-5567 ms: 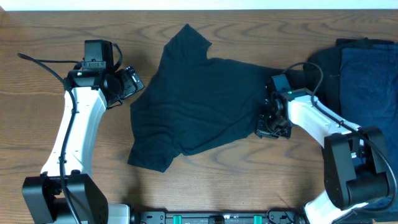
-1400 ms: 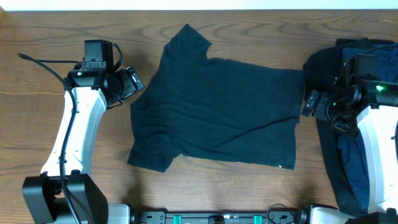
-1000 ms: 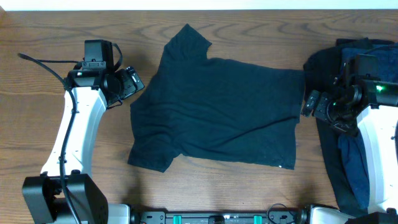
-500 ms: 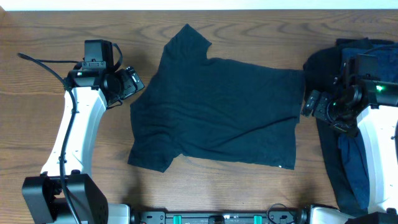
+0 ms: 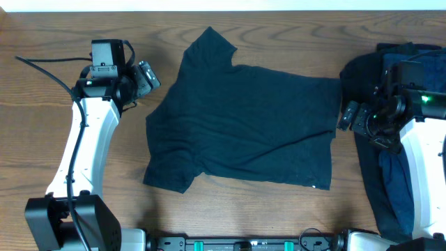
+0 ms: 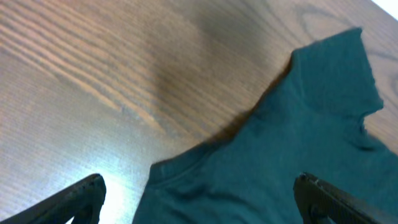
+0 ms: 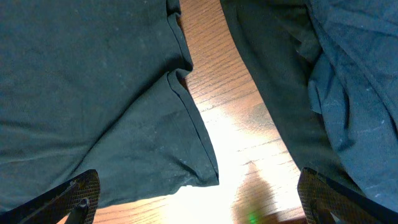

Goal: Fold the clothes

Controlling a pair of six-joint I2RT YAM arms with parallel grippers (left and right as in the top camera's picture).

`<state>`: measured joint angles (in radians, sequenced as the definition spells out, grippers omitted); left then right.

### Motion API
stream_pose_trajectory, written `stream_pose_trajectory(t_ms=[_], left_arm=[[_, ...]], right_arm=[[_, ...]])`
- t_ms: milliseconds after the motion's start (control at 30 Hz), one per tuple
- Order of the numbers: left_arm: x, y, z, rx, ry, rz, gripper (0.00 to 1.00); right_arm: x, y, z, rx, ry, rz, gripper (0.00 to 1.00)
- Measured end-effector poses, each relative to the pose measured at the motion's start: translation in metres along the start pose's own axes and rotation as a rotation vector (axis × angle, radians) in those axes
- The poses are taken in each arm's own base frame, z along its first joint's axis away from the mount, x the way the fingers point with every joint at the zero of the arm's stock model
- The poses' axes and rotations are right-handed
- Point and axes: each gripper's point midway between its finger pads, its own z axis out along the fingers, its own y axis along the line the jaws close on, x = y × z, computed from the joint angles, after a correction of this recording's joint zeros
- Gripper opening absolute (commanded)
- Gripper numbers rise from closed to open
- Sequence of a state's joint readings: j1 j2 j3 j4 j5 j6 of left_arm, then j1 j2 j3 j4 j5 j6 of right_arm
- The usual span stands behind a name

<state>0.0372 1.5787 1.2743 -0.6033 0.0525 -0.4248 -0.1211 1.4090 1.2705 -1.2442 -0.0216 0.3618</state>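
Observation:
A black short-sleeved T-shirt [image 5: 237,125] lies spread flat on the middle of the table, one sleeve pointing to the far edge, a tiny white label [image 5: 315,186] at its near right corner. My left gripper [image 5: 148,75] hovers open just off the shirt's left edge; in the left wrist view the shirt [image 6: 298,143] fills only the right of the space ahead of the open left gripper [image 6: 199,202]. My right gripper [image 5: 346,116] is open beside the shirt's right edge, with nothing in it. In the right wrist view the right gripper [image 7: 199,199] stands over bare wood between the shirt [image 7: 93,93] and more dark clothes [image 7: 323,81].
A heap of black and navy garments [image 5: 404,70] lies at the right end of the wooden table [image 5: 28,139], partly under my right arm. A pale strip runs along the table's far edge [image 5: 223,5].
The right gripper let go of the shirt's right side, left it spread out, and moved off right. In the last half second my left gripper shifted toward the far edge.

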Motion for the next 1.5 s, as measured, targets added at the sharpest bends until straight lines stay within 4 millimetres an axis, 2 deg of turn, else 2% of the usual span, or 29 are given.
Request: stream_pose_trajectory(t_ms=[100,133,167,200,233,367,433,567,667,800,1200,1500], left_arm=[[0.0,0.0,0.0,0.0,-0.002,0.0,0.98],[-0.001,0.001,0.0,-0.004,-0.005,0.0,0.92],[-0.001,0.001,0.0,-0.009,-0.007,-0.003,0.64],[-0.001,0.003,0.0,-0.017,-0.009,-0.005,0.26],[-0.001,0.005,0.001,-0.026,-0.009,0.0,0.06],[0.005,0.013,0.008,-0.061,0.021,0.001,0.06],[0.011,0.018,0.018,-0.085,0.056,0.007,0.06],[0.03,0.026,0.047,-0.117,0.145,0.01,0.06],[0.052,0.032,0.072,-0.133,0.234,0.008,0.06],[0.073,0.036,0.092,-0.136,0.319,0.002,0.06],[0.098,0.034,0.111,-0.096,0.422,0.011,0.06],[0.103,0.034,0.117,-0.083,0.452,0.019,0.06]], right_arm=[[0.0,0.0,0.0,0.0,0.0,0.0,0.99],[0.0,0.0,0.0,0.0,0.0,0.0,0.99],[0.0,0.0,0.0,0.0,0.001,0.0,0.99],[0.0,0.0,0.0,0.0,0.0,0.0,0.99],[0.0,0.0,0.0,0.0,0.0,0.0,0.99],[0.0,0.0,0.0,0.0,0.001,0.0,0.99],[0.0,0.0,0.0,0.0,0.001,0.0,0.99],[0.0,0.0,0.0,0.0,0.0,0.0,0.99],[0.0,0.0,0.0,0.0,0.001,0.0,0.99],[0.0,0.0,0.0,0.0,0.0,0.0,0.99],[0.0,0.0,0.0,0.0,0.0,0.0,0.99],[0.0,0.0,0.0,0.0,0.001,0.0,0.99]])
